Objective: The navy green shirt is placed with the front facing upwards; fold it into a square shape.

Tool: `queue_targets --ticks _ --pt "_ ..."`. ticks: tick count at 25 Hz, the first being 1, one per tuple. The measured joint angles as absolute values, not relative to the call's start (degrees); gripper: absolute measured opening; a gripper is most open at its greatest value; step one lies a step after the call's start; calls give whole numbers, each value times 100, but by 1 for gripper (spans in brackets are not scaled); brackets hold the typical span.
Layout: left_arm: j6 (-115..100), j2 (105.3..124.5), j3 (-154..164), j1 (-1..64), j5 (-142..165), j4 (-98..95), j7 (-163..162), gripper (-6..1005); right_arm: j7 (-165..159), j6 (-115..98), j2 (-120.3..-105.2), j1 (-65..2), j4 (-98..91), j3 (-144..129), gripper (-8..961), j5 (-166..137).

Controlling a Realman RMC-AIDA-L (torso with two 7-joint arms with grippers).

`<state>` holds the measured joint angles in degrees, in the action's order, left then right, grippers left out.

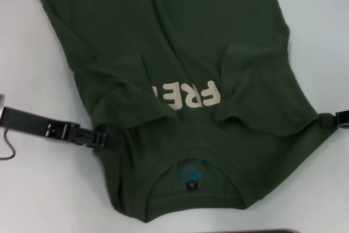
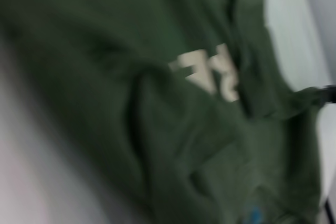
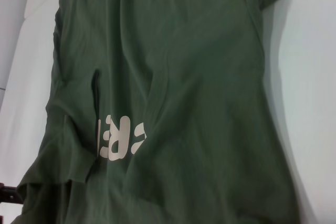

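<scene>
The navy green shirt [image 1: 163, 36] lies front up on the white table [image 1: 38, 189], its collar [image 1: 191, 175] toward me. Both sleeves are folded in over the chest and partly cover the cream letters [image 1: 188, 95]. My left gripper [image 1: 106, 138] is at the shirt's left shoulder edge, its tips buried in the cloth and wide open. At the right shoulder, my right gripper [image 1: 326, 119] is shut on a corner of cloth drawn out to a point. The shirt [image 2: 105, 77] fills the left wrist view, and the right wrist view shows the shirt [image 3: 184, 77] with its letters [image 3: 118, 137].
Bare white table [image 3: 310, 77] shows on both sides of the shirt. A thin dark red cable [image 1: 6, 148] hangs by the left arm. The edge of a dark object [image 1: 256, 231] shows at the near table edge.
</scene>
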<state>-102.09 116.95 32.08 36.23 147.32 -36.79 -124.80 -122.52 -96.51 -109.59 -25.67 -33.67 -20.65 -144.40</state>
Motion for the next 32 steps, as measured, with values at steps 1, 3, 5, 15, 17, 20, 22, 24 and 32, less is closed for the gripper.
queue_targets --ticks 1,3,5,15,17,20,22,24,32 --pt "-10237 11702 3212 3641 14680 -3678 -12467 869 -12252 -9650 -10959 -2567 -3365 -2065 35 -14440" --pt "-10338 11745 3217 3717 14529 -3679 -12445 868 -12252 -9649 -10959 -2571 -3360 -2065 35 -14440" --pt "-10428 11784 3215 3782 14440 -3696 -12443 868 -12252 -9646 -10959 -2575 -3352 -2065 35 -14440" --pt "-10596 11913 3192 3865 14203 -3666 -12413 866 -12252 -9617 -10968 -2583 -3339 -2065 35 -14440" --pt "-10631 11911 3191 3846 14130 -3696 -12410 866 -12252 -9605 -10968 -2596 -3339 -2065 35 -14440" --pt "-10637 11861 3179 3786 14001 -3765 -12397 866 -12252 -9600 -10968 -2613 -3339 -2065 35 -14440" --pt "-10572 11778 3174 3712 13888 -3844 -12390 865 -12252 -9598 -10968 -2622 -3339 -2065 35 -14440" --pt "-10462 11680 3170 3634 13794 -3881 -12395 865 -12252 -9596 -10969 -2628 -3339 -2065 35 -14440" --pt "-9908 11386 3086 3359 13780 -3871 -12441 856 -12252 -9563 -10968 -2628 -3340 -2066 35 -14440"
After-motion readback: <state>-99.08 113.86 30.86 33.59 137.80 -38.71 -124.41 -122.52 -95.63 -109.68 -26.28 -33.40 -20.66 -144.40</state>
